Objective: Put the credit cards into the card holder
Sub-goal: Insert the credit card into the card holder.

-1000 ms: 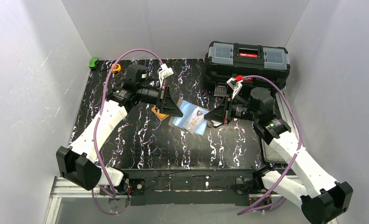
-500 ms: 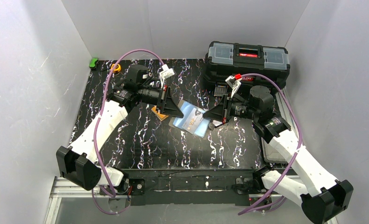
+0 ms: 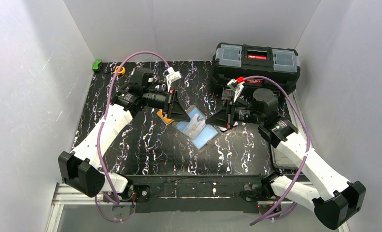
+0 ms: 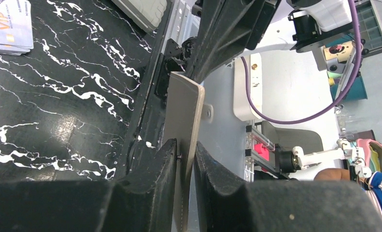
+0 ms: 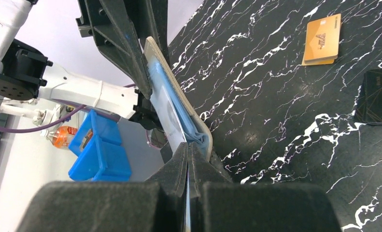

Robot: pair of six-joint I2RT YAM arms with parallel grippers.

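Black marbled table (image 3: 145, 145) below; my left gripper (image 3: 185, 116) holds the open taupe card holder (image 3: 198, 128) and my right gripper pinches a card.

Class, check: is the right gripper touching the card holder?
Touching. The right wrist view shows the right gripper with its jaws closed, pinching a card at the pale blue inner pocket of the card holder, no gap.

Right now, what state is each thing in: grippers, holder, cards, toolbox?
Holder: open, spanning between the two grippers.
Left gripper: jaws close around the holder's outer flap; clamped or not, cannot tell.
Right gripper: shut on a card.
Cards: some stacked flat on the table, one at the holder's inner pocket.
Orange block: flat on the table.
Toolbox: lid closed.
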